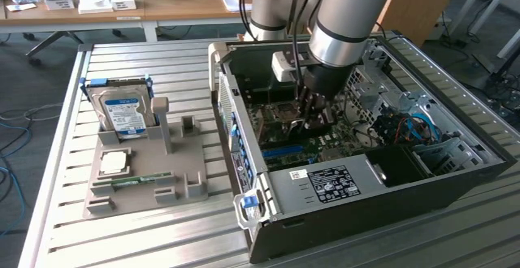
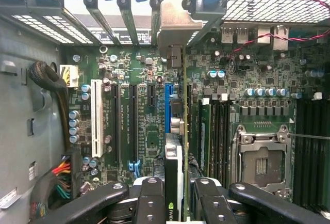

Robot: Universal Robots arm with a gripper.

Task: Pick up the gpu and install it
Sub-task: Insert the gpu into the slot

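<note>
The gpu (image 2: pixel 174 177) is seen edge-on in the wrist view, a thin green card with a black cooler face. Its silver end bracket (image 2: pixel 178 25) reaches toward the case's rear slot openings. My gripper (image 2: pixel 178 199) is shut on the card, with one black finger (image 2: pixel 149 198) on each side of it. The card hangs upright just over the blue expansion slot (image 2: pixel 167 105) of the motherboard (image 2: pixel 144 131); whether it touches the slot I cannot tell. In the exterior view my gripper (image 1: pixel 313 106) is down inside the open computer case (image 1: pixel 357 183).
A CPU socket (image 2: pixel 260 164) and memory slots lie beside the card. Wire bundles (image 2: pixel 64 180) run along the case wall. Outside the case, a grey holder tray (image 1: pixel 146 186) carries a hard drive (image 1: pixel 122 109), a RAM stick (image 1: pixel 138 181) and a CPU chip (image 1: pixel 114 161).
</note>
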